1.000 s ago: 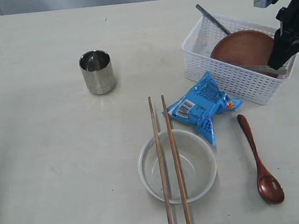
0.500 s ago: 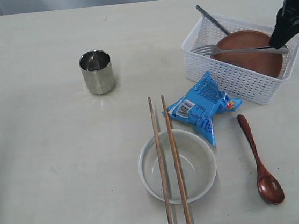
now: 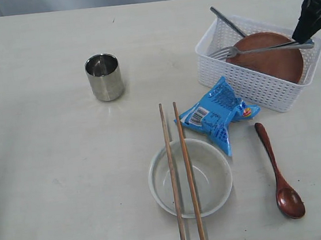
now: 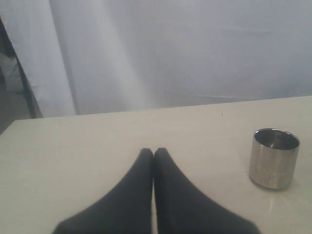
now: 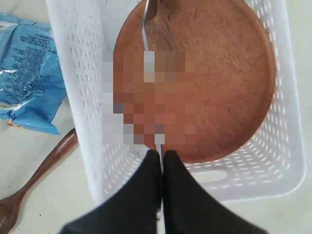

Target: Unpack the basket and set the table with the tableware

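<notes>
The white basket [image 3: 243,83] [image 5: 78,73] stands at the back right with the brown plate [image 3: 270,64] [image 5: 219,73] in it. A dark knife handle [image 3: 227,21] leans out over its far rim. My right gripper [image 3: 307,36] [image 5: 161,153] is shut on the handle of the metal fork [image 3: 257,50] [image 5: 145,29], which hangs level above the plate, tines to the left. On the table, two chopsticks [image 3: 189,174] lie across the off-white bowl [image 3: 213,177]. The wooden spoon [image 3: 276,170] lies to the bowl's right and the steel cup [image 3: 104,77] [image 4: 274,158] stands far left. My left gripper [image 4: 153,152] is shut and empty, high over the table [image 4: 97,141].
A blue snack packet [image 3: 218,113] [image 5: 29,73] lies between the bowl and the basket's front wall. A white curtain [image 4: 170,48] hangs behind the table's far edge. The spoon handle [image 5: 44,165] lies close beside the basket.
My right gripper has risen from inside the basket, lifting the fork off the plate; the fork now hangs level above the basket. Nothing else has moved.
</notes>
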